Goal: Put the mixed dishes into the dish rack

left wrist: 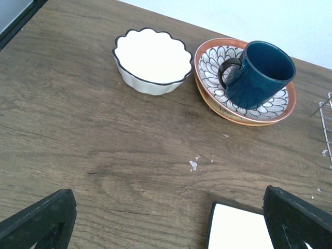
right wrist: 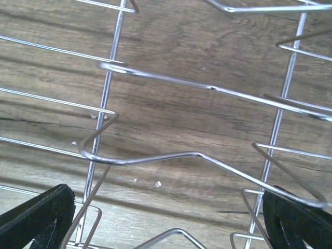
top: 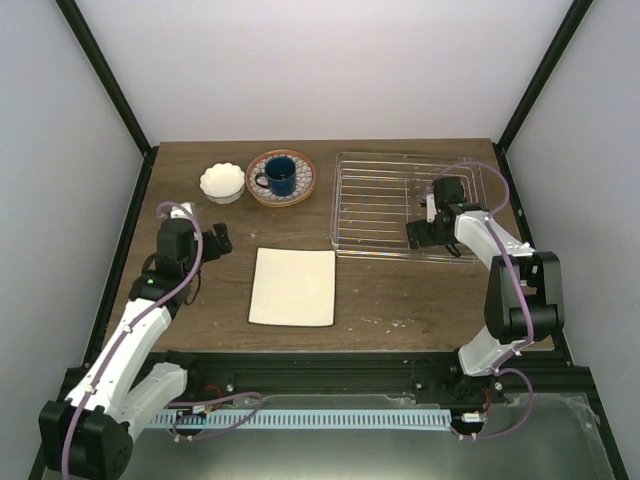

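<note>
Lighting: bright, even and diffuse, cast from above.

Overhead view: white walls (top: 300, 70) are rendered pale grey, without glare. Soft, short shadows are thrown by the arms onto the wooden table (top: 400, 290). Focus is sharp throughout.

Left wrist view: wood grain is crisply resolved. The inside of the white scalloped bowl (left wrist: 152, 59) is nearly washed out. A dull highlight is carried on the dark blue mug (left wrist: 259, 75).

Right wrist view: bright specular streaks are seen along the dish rack (right wrist: 210, 87) wires, with faint, blurred shadows beside them on the wood.
</note>
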